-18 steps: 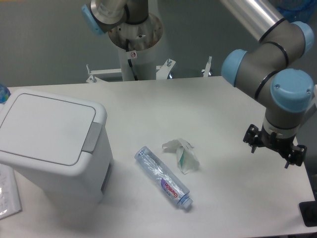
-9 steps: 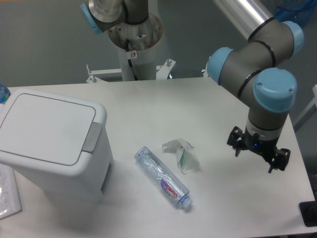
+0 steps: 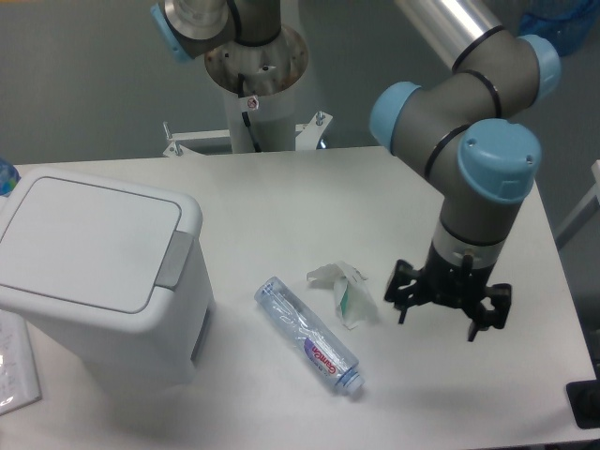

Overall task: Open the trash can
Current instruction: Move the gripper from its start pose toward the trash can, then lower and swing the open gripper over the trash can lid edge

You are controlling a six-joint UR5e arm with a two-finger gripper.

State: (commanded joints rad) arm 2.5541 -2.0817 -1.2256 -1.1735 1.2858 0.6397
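Note:
The trash can (image 3: 94, 272) is a big white boxy bin at the left of the table. Its flat lid (image 3: 86, 239) lies down shut, and a grey push-button (image 3: 173, 260) sits on the rim at the lid's right edge. My gripper (image 3: 446, 313) hangs over the right part of the table, far from the bin. Its dark fingers point down and stand apart, with nothing between them.
A crushed clear plastic bottle (image 3: 309, 336) lies between the bin and the gripper. A crumpled white wrapper (image 3: 346, 292) rests just left of the gripper. Paper (image 3: 14, 361) lies at the left edge. The arm's base (image 3: 253, 56) stands behind the table.
The gripper has travelled left and slightly down across the right side of the table, toward the wrapper. The bin, bottle and wrapper have not moved.

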